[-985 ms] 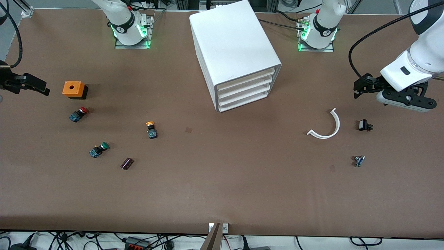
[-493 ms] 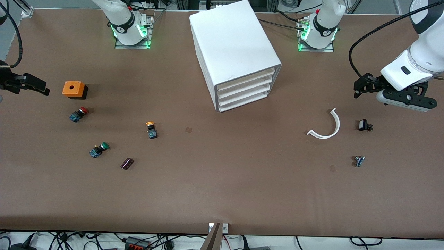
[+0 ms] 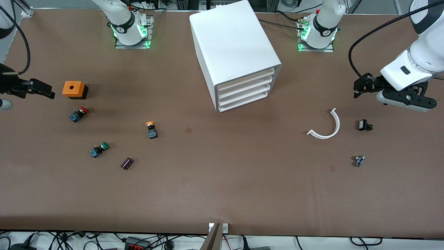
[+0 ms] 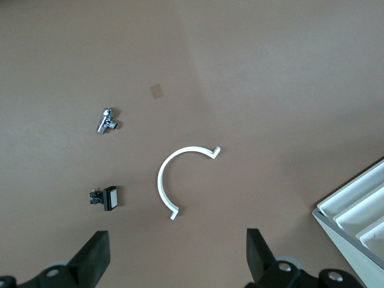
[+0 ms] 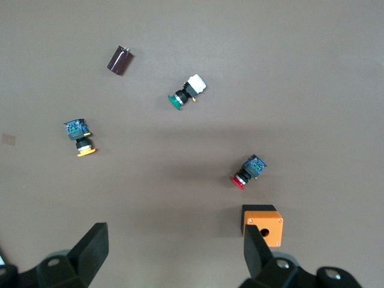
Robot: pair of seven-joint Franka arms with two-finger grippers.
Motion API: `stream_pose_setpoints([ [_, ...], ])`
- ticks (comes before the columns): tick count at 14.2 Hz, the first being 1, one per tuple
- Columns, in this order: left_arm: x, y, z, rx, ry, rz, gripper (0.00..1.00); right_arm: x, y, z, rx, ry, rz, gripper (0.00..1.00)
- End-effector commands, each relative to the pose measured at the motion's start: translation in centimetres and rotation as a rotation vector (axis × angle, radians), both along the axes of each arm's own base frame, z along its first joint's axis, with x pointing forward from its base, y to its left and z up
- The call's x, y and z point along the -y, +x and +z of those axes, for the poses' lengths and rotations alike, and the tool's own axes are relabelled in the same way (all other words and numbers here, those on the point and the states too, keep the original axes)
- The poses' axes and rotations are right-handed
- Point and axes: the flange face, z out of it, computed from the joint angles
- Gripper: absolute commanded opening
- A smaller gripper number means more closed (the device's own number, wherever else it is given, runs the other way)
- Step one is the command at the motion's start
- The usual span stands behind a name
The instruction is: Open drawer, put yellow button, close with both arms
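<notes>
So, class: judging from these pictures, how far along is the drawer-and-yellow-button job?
Nothing looks done yet. The drawer sits shut in the cabinet, and the yellow button lies on the table. Nothing is in hand: the left gripper hangs open over its end of the table, the right gripper open beside the orange box. Opening, loading and closing all remain.
</notes>
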Motion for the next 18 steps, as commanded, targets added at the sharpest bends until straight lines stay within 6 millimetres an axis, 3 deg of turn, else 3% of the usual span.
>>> stream_pose_setpoints([
  [1,0.0,-0.5,0.6,-0.001,0.014,-0.018,1.00,-1.8,1.2,-2.6,-0.024,0.032,0.035,1.00],
  [5,-0.1,-1.0,0.0,-0.055,0.016,-0.010,1.00,-6.0,2.6,-5.9,-0.053,0.045,0.094,1.00],
  [11,0.2,-1.5,-0.8,-0.125,0.009,-0.021,1.00,-13.6,4.6,-12.3,-0.076,0.033,0.202,1.00],
  [15,1.6,-2.0,-3.7,-0.323,0.020,-0.055,1.00,-15.3,5.1,-16.4,-0.121,0.074,0.198,1.00],
  [18,2.9,-2.2,-4.1,-0.365,0.025,-0.081,1.00,-15.8,5.5,-18.2,-0.123,0.079,0.199,1.00],
])
